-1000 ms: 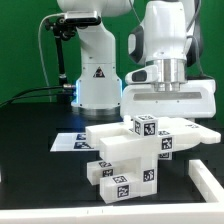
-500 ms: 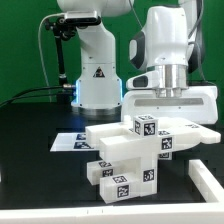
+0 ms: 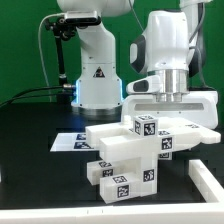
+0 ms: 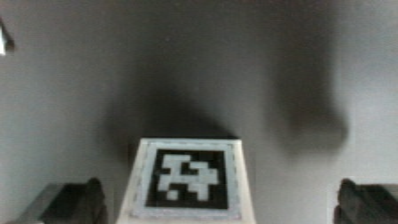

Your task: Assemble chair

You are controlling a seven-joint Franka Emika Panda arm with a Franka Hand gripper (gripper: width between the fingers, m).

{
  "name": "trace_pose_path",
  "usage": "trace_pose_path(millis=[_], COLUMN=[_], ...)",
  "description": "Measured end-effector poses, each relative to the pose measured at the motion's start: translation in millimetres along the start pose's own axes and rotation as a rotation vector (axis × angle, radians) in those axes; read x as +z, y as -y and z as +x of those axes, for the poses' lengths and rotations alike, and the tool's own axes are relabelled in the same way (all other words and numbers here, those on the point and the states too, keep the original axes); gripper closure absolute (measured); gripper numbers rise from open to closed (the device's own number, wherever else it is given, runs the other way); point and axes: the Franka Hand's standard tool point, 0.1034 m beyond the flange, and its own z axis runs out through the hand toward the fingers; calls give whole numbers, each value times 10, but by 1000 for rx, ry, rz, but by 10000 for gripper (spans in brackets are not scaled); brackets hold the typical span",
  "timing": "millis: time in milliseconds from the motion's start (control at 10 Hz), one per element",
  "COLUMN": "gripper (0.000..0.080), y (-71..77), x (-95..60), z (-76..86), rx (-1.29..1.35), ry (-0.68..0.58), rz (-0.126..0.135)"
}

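One gripper (image 3: 170, 106) is in play, and it hangs with its jaws spread wide and nothing gripped between them, low behind the chair (image 3: 135, 150). The chair stands near the middle of the black table (image 3: 30, 150), a stack of chunky white blocks and slabs bearing square tags, with the marker board (image 3: 70, 141) lying flat just behind it toward the exterior view's left.

Judged from this pose, the step in hand is a grasp of the separate tagged block behind the chair. To do it well:

- Keep the jaws fully released until both fingers straddle the block; closing early risks striking its upper face
- Descend straight down, without sideways drift, because the stacked parts look loosely seated and a nudge could shift them
- Centre the block between the fingers so both pads meet it together
- Stop the descent before the palm touches the block

Position check: in the wrist view the tagged top face (image 4: 191, 177) sits between the two dark fingertips (image 4: 73, 200), close to the midline and apart from both. In the exterior view the gripper is behind the chair and partly hidden by it
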Motion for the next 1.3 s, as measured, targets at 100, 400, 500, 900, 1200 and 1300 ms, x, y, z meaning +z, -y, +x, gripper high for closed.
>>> trace_pose_path(millis=[100, 400, 500, 900, 1200, 1300], gripper=[150, 251, 251, 517, 517, 517], y=[-2, -12, -12, -11, -11, -11], x=[0, 1, 1, 0, 0, 0], z=[2, 6, 7, 7, 7, 7], rx=[0, -2, -5, -15, -19, -20], ry=[0, 0, 0, -1, -1, -1], rz=[0, -1, -1, -1, -1, -1])
